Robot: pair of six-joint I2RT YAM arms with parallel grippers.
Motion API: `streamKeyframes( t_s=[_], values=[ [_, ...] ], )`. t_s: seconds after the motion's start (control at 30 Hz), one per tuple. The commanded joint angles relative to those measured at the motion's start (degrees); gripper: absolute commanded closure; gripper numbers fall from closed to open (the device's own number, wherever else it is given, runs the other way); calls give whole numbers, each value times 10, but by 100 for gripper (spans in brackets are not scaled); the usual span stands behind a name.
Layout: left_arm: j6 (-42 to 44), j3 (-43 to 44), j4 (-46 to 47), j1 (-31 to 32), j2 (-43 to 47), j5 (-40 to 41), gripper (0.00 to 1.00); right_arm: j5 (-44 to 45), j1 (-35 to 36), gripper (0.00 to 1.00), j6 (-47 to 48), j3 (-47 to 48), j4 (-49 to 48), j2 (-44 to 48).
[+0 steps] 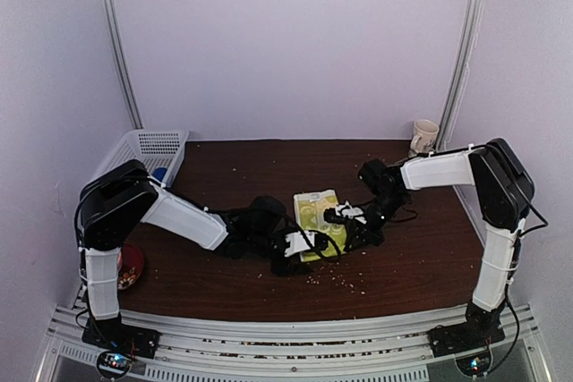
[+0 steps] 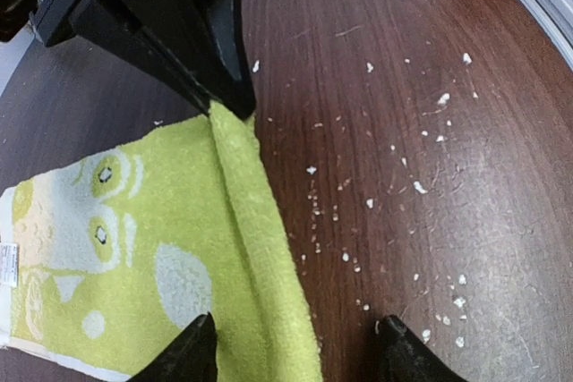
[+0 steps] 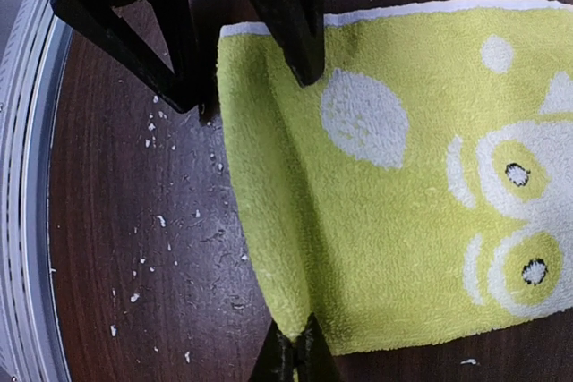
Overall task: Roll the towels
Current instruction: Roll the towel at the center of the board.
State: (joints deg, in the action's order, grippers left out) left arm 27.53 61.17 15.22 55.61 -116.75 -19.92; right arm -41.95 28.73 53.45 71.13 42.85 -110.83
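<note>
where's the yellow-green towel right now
In the top view the yellow-green towel lies near the middle of the table, with the left tool at its near edge and the right tool on its right.

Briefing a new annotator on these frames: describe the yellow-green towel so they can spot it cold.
On the dark wooden table, look near the middle. The yellow-green towel lies there, one edge folded up and pinched by the right pincer. It is the only bright cloth on the tabletop, printed with pale white eye-like shapes.
</note>
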Motion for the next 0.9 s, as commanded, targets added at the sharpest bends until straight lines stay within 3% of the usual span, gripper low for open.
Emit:
streamKeyframes(
  t_s=[0.0, 0.23, 0.73, 0.87],
  values=[
    [-8, -1, 5, 3, -10, -1, 42, -21, -13, 100, -13, 25, 22, -12],
    [-32, 6, -6, -6, -17, -9, 66, -38, -32, 100, -16, 39, 42, -28],
    [-140, 5, 31, -55, -15, -126, 78, -52, -42, 100, -48, 90, 91, -78],
    [-151, -1, 46, -57, -15, -151, 88, -45, -49, 100, -93, 100, 76, -85]
  ],
)
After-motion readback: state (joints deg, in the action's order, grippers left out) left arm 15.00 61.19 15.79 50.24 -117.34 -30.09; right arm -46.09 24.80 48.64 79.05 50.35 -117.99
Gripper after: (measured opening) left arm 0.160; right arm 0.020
